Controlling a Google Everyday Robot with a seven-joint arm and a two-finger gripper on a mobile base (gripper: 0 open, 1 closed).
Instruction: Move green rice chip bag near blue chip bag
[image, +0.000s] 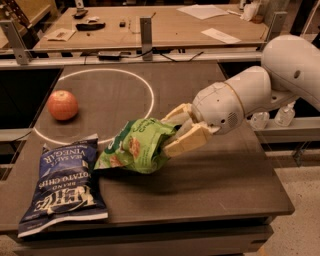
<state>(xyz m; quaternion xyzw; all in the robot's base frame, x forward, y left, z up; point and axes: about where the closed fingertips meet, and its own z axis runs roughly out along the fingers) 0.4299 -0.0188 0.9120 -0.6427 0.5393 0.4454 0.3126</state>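
Near the gripper (170, 133), blue chip bag (62, 192) reads "POTATO CHIPS".

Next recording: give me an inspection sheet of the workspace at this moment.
Surface: dark table with a white circle painted on it.
Job's things: green bag held at mid-table, its left tip close to the blue bag, which lies flat at the front left; whether they touch cannot be told.
Clutter: apple on the circle's left edge.
Grippers: gripper at mid-table, opening around the green bag's right end.
Cables: thin dark cable along the rail behind the table.
Surroundings: bench behind with papers; bottles at right.
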